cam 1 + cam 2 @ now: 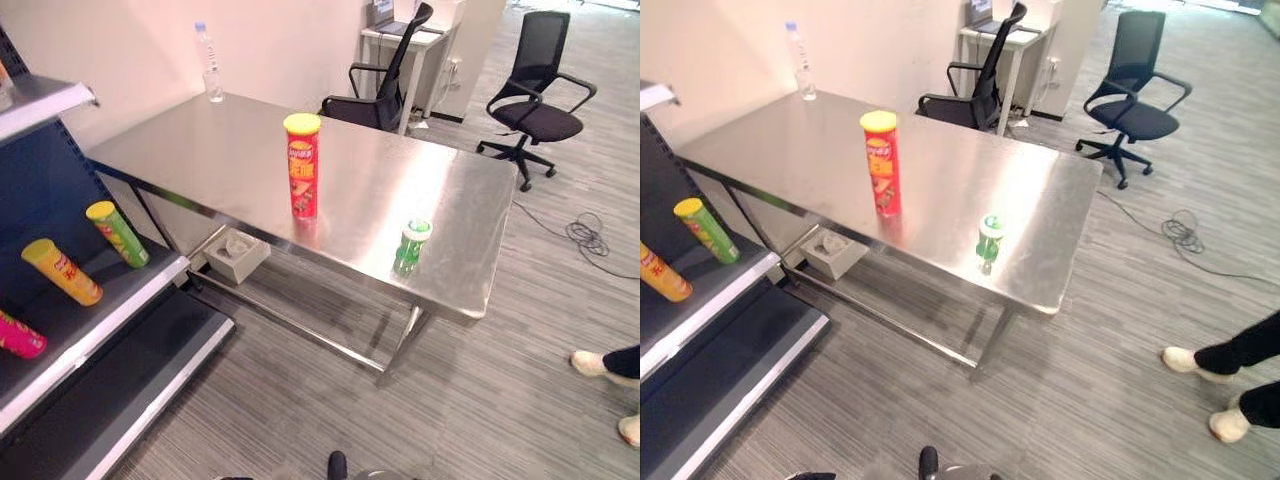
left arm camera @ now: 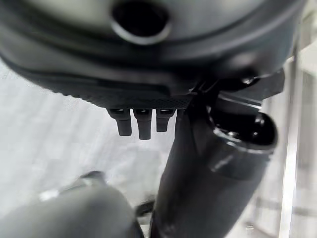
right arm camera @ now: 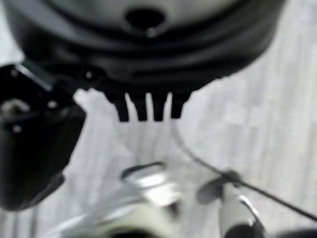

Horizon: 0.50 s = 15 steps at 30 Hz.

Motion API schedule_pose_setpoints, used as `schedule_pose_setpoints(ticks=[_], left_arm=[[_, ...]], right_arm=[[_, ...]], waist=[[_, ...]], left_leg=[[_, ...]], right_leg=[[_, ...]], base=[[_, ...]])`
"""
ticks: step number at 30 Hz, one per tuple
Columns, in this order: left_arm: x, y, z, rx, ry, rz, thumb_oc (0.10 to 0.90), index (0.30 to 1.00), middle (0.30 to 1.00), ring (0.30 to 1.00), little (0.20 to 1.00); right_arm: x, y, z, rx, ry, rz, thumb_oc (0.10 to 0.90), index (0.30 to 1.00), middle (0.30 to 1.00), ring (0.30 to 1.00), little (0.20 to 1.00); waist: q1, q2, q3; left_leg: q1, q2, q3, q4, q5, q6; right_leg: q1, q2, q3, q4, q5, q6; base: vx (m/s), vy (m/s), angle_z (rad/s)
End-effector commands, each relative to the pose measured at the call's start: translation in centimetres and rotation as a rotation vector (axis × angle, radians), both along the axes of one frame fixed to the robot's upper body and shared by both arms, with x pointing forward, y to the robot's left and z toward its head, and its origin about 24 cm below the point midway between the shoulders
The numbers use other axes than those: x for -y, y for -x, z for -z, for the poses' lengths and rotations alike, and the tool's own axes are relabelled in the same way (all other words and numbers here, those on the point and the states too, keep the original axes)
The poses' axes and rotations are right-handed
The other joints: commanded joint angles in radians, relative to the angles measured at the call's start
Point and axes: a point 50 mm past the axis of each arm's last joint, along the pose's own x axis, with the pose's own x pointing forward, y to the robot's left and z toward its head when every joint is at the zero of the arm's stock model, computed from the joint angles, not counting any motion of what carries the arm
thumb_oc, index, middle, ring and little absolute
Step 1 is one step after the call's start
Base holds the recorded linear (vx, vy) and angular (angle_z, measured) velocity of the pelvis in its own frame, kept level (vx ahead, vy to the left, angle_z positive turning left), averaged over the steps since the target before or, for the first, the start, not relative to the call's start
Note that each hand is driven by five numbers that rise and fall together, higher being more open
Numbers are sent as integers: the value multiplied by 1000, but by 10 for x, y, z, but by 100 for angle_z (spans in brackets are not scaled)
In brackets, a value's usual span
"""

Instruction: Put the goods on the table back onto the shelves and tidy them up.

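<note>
Straight, empty fingers (image 2: 143,124) are shown by the left hand (image 2: 148,59) and right hand (image 3: 143,54), both pointed down over grey floor (image 3: 277,114).

Two black office chairs stand at the top of the frame, one (image 1: 385,85) tucked against a small white side table (image 1: 400,40), the other (image 1: 540,85) at upper right on the grey striped carpet (image 1: 500,380). A person's legs and white shoes (image 1: 1215,385) show at lower right, and a grey box (image 1: 236,253) sits at centre left.

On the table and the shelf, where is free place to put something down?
Table: bare between water bottle and red can, also right of the red can behind green cup. Shelf: lying yellow can and green can crowd it.
</note>
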Motion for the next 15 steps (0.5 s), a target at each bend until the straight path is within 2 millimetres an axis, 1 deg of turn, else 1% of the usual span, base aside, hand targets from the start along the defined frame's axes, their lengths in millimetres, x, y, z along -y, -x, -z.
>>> schedule_pose_setpoints(ticks=[1, 2, 3, 4, 5, 6, 7, 8, 9, 10, 11, 12, 13, 14, 15], left_arm=[[18, -35, -6, 106, 33, 52, 800, 900, 900, 900, 900], [18, -35, -6, 106, 33, 52, 800, 900, 900, 900, 900], [33, -41, -6, 153, 80, 57, 800, 900, 900, 900, 900], [41, -39, -5, 150, 107, 74, 800, 900, 900, 900, 900], [41, -39, -5, 150, 108, 74, 800, 900, 900, 900, 900], [54, -30, -2, 121, 141, 126, 800, 900, 900, 900, 900], [54, -30, -2, 121, 141, 127, 800, 900, 900, 900, 900], [57, -29, -1, 116, 137, 142, 800, 900, 900, 900, 900], [61, -35, -2, 126, 135, 150, 800, 900, 900, 900, 900], [62, -37, -3, 128, 131, 155, 800, 900, 900, 900, 900], [63, -37, -2, 123, 128, 168, 800, 900, 900, 900, 900], [63, -37, -2, 123, 129, 168, 800, 900, 900, 900, 900], [66, -39, -3, 122, 121, 225, 800, 900, 900, 900, 900], [69, -41, -3, 124, 122, 262, 800, 900, 900, 900, 900], [69, -40, -3, 124, 123, 262, 800, 900, 900, 900, 900]], right_arm=[[5, -42, -7, 109, 43, -84, 800, 900, 900, 900, 900], [5, -42, -7, 109, 42, -84, 800, 900, 900, 900, 900], [12, -47, -9, 119, 66, -95, 800, 900, 900, 900, 900], [16, -51, -11, 125, 82, -113, 800, 900, 900, 900, 900], [17, -51, -11, 125, 83, -113, 800, 900, 900, 900, 900], [21, -56, -13, 131, 106, -155, 800, 900, 900, 900, 900], [22, -56, -13, 130, 106, -155, 800, 900, 900, 900, 900], [24, -55, -14, 119, 125, -177, 800, 900, 900, 900, 900], [31, -59, -16, 118, 153, -173, 800, 900, 900, 900, 900], [35, -59, -17, 116, 166, -168, 800, 900, 900, 900, 900], [39, -58, -18, 108, 176, -172, 800, 900, 900, 900, 900], [39, -58, -18, 108, 177, -172, 800, 900, 900, 900, 900], [43, -50, -18, 77, 188, -196, 800, 900, 900, 900, 900], [46, -45, -18, 62, 192, -199, 800, 900, 900, 900, 900], [46, -45, -18, 62, 192, -199, 800, 900, 900, 900, 900]], waist=[[30, -12, 49], [28, -14, 46], [40, -9, 61], [43, -8, 63], [46, -7, 66], [55, -5, 67], [57, -6, 68], [68, 5, 70], [79, 29, 71], [82, 40, 72], [79, 50, 68], [79, 51, 70], [59, 69, 53], [52, 81, 46], [54, 81, 46]], left_leg=[[-143, -64, -20, 60, 129, 12], [-146, -66, -21, 58, 133, 12], [-192, -41, -31, 67, 126, 22], [-200, -23, -30, 28, 112, 30], [-196, -22, -29, 29, 109, 30], [-187, 33, -39, -108, 89, 39], [-181, 32, -37, -115, 91, 39], [-178, 58, -79, -218, 133, 32], [-192, 114, -169, -358, 225, 1], [-178, 128, -218, -408, 246, -10], [-166, 139, -248, -431, 250, -24], [-163, 140, -248, -433, 251, -25], [-147, 153, -233, -443, 241, -41], [-134, 152, -209, -455, 234, -49], [-133, 152, -207, -455, 234, -49]], right_leg=[[67, -83, 62, 22, -71, 109], [64, -85, 61, 22, -70, 109], [89, -105, 67, -11, -65, 119], [95, -121, 73, -24, -62, 129], [100, -120, 75, -25, -61, 129], [101, -148, 81, -40, -59, 156], [103, -149, 82, -40, -60, 156], [104, -148, 94, -49, -63, 161], [104, -149, 124, -60, -70, 172], [105, -146, 141, -60, -76, 175], [106, -150, 151, -60, -79, 180], [108, -149, 151, -60, -79, 179], [116, -170, 157, -60, -83, 197], [117, -182, 156, -60, -82, 207], [118, -182, 157, -60, -82, 207]], base=[[44, 60, -42], [39, 118, -40], [55, 140, -28], [60, 143, -17], [108, 225, -13], [80, 156, 12], [123, 241, 1], [125, 251, -6], [151, 316, -49], [141, 308, -58], [67, 141, -62], [142, 286, -86], [154, 330, -85], [154, 332, -83], [88, 263, -35]])
